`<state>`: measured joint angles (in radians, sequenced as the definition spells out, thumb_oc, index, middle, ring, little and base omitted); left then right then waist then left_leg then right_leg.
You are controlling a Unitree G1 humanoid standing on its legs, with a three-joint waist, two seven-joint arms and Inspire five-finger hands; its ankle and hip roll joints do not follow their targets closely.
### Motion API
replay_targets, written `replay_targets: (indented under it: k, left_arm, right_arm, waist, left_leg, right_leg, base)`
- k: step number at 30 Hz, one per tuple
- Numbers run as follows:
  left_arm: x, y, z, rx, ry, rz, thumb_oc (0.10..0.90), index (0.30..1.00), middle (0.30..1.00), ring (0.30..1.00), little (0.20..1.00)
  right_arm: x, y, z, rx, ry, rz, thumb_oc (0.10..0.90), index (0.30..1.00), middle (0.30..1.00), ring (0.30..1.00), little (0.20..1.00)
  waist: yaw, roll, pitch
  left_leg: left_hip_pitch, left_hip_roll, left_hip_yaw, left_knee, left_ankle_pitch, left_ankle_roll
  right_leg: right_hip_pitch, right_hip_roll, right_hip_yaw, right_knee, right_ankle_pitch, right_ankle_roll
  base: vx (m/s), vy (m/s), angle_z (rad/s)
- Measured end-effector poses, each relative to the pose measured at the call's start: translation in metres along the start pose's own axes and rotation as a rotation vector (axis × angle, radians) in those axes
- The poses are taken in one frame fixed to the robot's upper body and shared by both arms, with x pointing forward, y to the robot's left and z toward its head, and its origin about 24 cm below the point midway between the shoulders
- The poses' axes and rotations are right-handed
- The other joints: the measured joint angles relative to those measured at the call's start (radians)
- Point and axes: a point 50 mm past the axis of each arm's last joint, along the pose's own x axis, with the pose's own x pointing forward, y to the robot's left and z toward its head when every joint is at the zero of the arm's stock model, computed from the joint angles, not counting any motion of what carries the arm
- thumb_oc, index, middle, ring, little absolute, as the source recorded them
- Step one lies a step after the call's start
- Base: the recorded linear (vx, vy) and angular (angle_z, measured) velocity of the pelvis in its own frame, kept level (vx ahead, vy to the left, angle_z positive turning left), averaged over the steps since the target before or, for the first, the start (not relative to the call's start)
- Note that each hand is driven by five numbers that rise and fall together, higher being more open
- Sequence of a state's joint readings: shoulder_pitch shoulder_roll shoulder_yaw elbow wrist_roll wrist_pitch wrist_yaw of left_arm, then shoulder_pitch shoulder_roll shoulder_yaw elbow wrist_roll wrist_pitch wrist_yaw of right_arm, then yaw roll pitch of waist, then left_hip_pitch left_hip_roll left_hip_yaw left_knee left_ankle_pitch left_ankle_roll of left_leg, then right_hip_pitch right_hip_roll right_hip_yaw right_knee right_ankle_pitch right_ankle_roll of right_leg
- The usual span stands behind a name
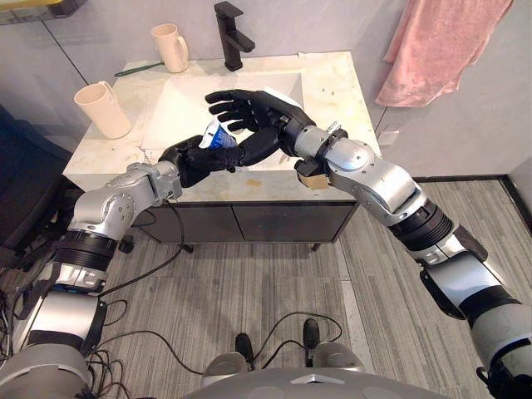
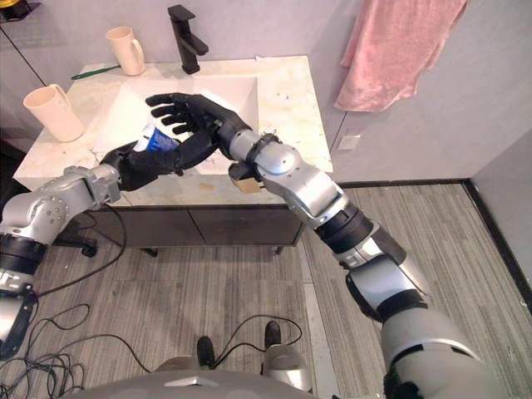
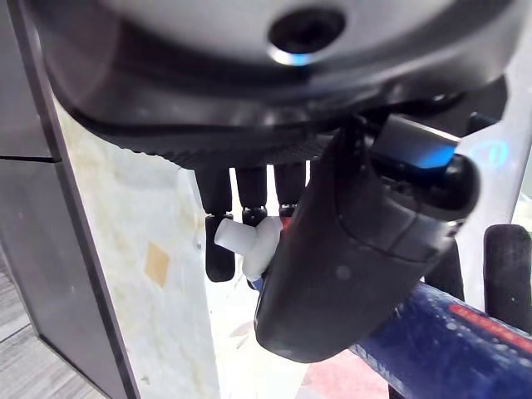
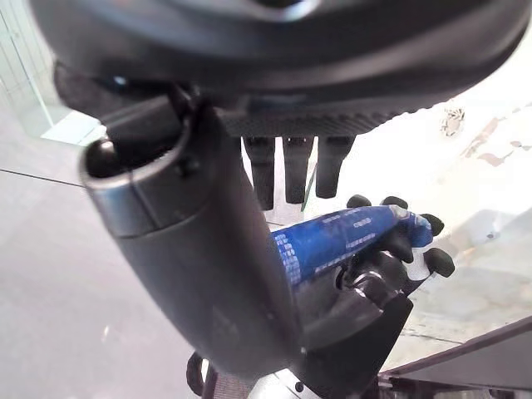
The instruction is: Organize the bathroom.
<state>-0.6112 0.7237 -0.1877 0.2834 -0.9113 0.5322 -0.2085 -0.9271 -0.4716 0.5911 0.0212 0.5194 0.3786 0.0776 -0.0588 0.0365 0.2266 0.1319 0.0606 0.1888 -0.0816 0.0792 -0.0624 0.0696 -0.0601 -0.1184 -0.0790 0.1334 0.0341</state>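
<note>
Left hand [image 1: 193, 158] fingers curled round blue toothpaste tube [image 4: 337, 239], held over worktop [image 1: 332, 91] front edge. Right hand [image 1: 249, 108] fingers straight, spread, hovering just above tube, gripping nothing. Tube not yet stowed. Beyond fingers: cream mug [image 1: 103, 109] near, on worktop left edge; second mug [image 1: 170, 46] farther, by black faucet [image 1: 231, 35]; contents of both unreadable. Green toothbrush [image 1: 137, 69] lies loose beside second mug. Sink basin [image 1: 183, 104] looks empty. Judgement: task early; tube, toothbrush want a mug.

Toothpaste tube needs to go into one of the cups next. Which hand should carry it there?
Left, probably. The left hand already has its fingers curled round the blue tube, and both cups stand on its side of the counter. The right hand hovers open above the tube.
</note>
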Motion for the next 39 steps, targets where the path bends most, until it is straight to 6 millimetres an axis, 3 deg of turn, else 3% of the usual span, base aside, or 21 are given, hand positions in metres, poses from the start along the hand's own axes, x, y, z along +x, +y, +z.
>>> replay_targets:
  k: [20,21,23,24,35,39]
  left_arm:
    - [0.002,-0.007,-0.004,-0.033,0.032,-0.052,0.4,0.3,0.3,0.3,0.3]
    - [0.002,-0.007,-0.004,-0.032,0.031,-0.051,0.4,0.3,0.3,0.3,0.3]
    - [0.003,-0.008,-0.005,-0.034,0.032,-0.051,0.4,0.3,0.3,0.3,0.3]
    - [0.004,-0.01,-0.006,-0.04,0.03,-0.047,0.4,0.3,0.3,0.3,0.3]
    - [0.035,-0.041,-0.034,-0.001,-0.03,0.041,0.4,0.3,0.3,0.3,0.3]
    - [0.04,-0.051,-0.054,-0.03,-0.066,0.057,0.4,0.3,0.3,0.3,0.3]
  right_arm:
    - [-0.001,-0.004,-0.001,-0.008,0.006,-0.058,0.4,0.3,0.3,0.3,0.3]
    - [-0.001,-0.005,-0.001,-0.008,0.006,-0.059,0.452,0.378,0.378,0.378,0.378]
    - [-0.001,-0.005,-0.001,-0.008,0.006,-0.061,0.703,0.754,0.754,0.754,0.754]
    - [-0.001,-0.005,-0.002,-0.008,0.009,-0.064,0.8,0.9,0.9,0.9,0.9]
    - [0.011,0.013,-0.017,-0.007,0.045,0.006,0.8,0.9,0.9,0.9,0.9]
    - [0.013,0.02,-0.018,0.006,0.029,0.023,0.8,0.9,0.9,0.9,0.9]
  waist:
    - [0.002,0.001,0.0]
    - [0.002,0.001,0.0]
    - [0.002,0.001,0.0]
    - [0.002,0.001,0.0]
    - [0.018,0.001,-0.011]
    - [0.012,-0.02,-0.023]
  left_leg:
    - [-0.001,0.0,0.0,0.003,0.0,0.0]
    - [-0.001,0.0,0.0,0.003,0.0,0.0]
    - [-0.001,0.0,0.0,0.003,0.0,0.0]
    - [-0.001,0.0,0.0,0.005,0.0,0.0]
    - [-0.002,0.004,0.001,0.006,-0.005,0.001]
    - [-0.006,0.005,0.004,0.006,-0.01,0.004]
  right_leg:
    - [0.001,0.0,0.0,0.0,0.0,0.0]
    - [0.001,0.0,0.0,0.0,0.0,0.0]
    - [0.001,0.0,0.0,0.0,0.0,0.0]
    - [0.001,0.0,0.001,0.0,0.0,0.0]
    - [0.002,0.003,0.003,0.0,0.004,-0.001]
    - [-0.003,0.005,0.005,0.0,0.007,-0.002]
  base:
    - [0.0,0.0,0.0]
    - [0.0,0.0,0.0]
    - [-0.01,-0.016,0.0]
    - [-0.01,-0.051,-0.01]
    - [-0.01,-0.022,0.0]
    - [0.0,-0.006,-0.01]
